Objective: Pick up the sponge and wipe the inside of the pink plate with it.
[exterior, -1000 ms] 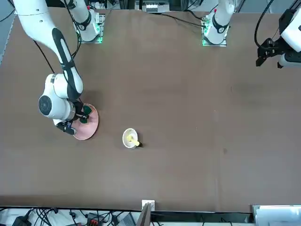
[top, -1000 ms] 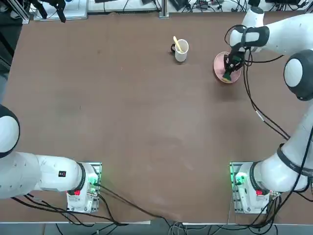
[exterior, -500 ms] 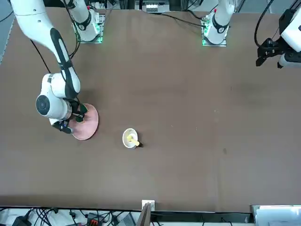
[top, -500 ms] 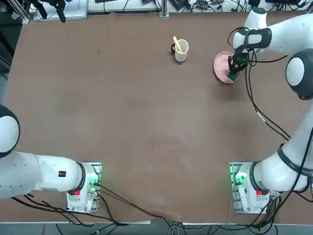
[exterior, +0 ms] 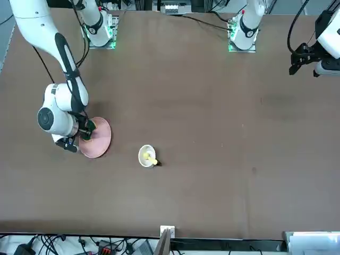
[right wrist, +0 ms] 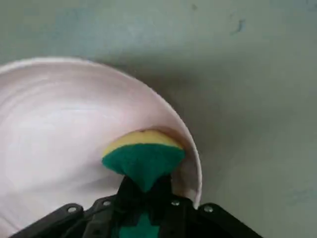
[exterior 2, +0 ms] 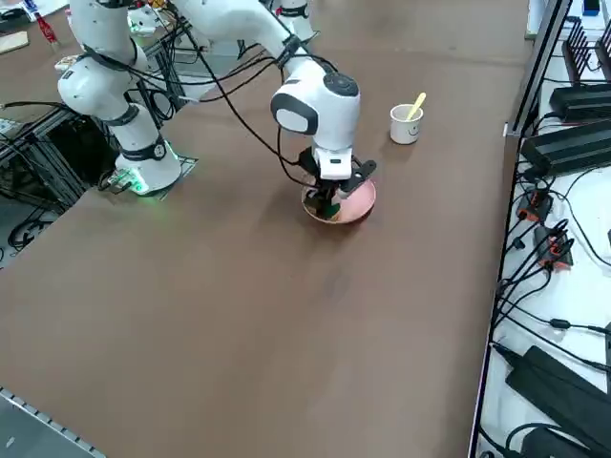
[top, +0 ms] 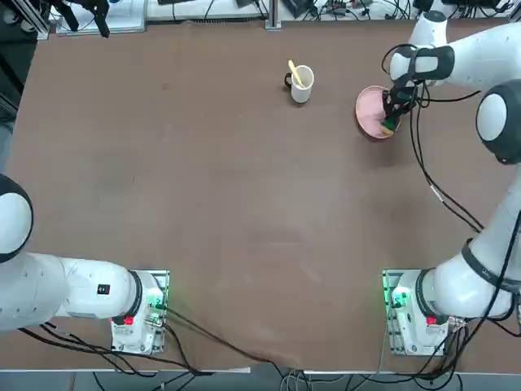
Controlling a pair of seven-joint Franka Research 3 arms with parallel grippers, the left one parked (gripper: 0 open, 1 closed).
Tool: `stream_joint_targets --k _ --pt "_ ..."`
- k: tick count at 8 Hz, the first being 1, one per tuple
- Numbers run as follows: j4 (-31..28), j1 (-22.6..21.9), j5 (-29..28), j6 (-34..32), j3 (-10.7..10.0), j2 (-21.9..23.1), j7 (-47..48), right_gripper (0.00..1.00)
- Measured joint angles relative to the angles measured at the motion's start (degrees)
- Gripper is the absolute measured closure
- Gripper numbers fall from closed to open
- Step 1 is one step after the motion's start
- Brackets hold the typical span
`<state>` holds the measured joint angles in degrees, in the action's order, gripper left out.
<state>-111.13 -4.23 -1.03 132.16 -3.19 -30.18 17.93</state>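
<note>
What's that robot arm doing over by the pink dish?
The right arm is wiping a pink plate with a sponge. Its right gripper is shut on the sponge and presses the yellow foam side down inside the plate, close to the rim on the side nearer the robot. A white mug with a yellow utensil in it stands apart from the plate, untouched, on the brown table.

Glossy smooth pink plate (right wrist: 74, 129), foam sponge (right wrist: 143, 156)
</note>
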Motion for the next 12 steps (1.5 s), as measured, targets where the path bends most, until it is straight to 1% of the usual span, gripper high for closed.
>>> stream_joint_targets --k 3,4,6,8,12 --pt "5.5 -0.4 -0.1 0.0 0.3 -3.3 2.6 0.90" --pt "7.5 -1.3 -0.2 0.1 0.5 -4.5 5.7 0.90" --pt "11.8 -5.2 -0.1 0.2 0.5 -7.3 13.7 0.90" --pt "12.7 -7.3 0.1 -0.8 0.1 -7.7 18.3 0.90" --pt "11.5 -9.9 0.5 -2.4 -0.5 -6.9 22.0 0.90"
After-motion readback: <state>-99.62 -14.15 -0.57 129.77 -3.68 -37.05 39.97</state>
